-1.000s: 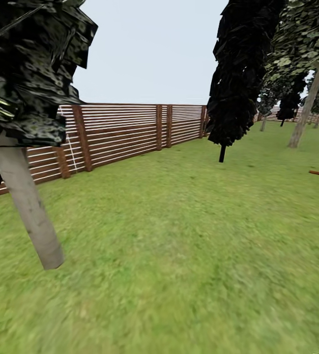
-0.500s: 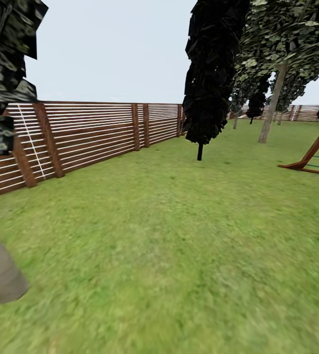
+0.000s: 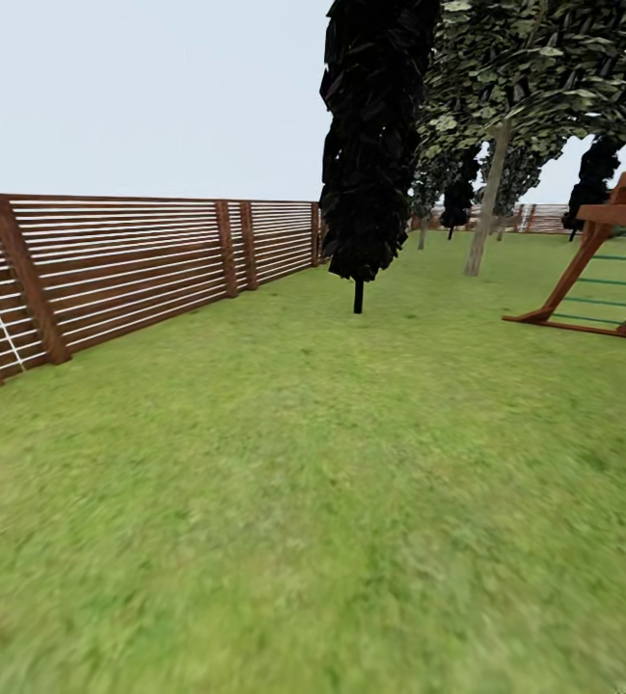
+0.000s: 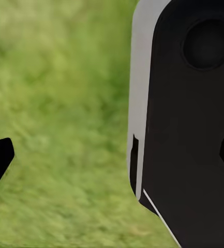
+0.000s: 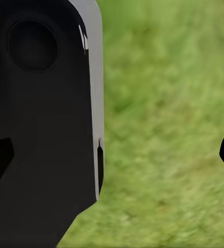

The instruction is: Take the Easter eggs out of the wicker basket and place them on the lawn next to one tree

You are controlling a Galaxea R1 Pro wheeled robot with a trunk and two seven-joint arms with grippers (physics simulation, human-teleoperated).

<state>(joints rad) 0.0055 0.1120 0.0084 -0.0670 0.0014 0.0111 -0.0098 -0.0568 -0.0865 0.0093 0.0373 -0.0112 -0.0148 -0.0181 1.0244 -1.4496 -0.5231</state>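
While over blurred lawn [image 4: 60, 103], left claw [image 4: 112, 160] fingertips apart.

I see mottled green lawn [image 3: 332, 463], a brown slatted fence [image 3: 139, 270], an all-black tree [image 3: 375, 145] and a red-brown playframe [image 3: 607, 260].

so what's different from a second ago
The camera has swung to the right, so the whole picture slid left; the things themselves did not move. The near grey trunk has left the head view, the black tree and fence sit further left, and a wooden play frame has come in at the right. The lawn looks the same, and nothing was taken hold of.
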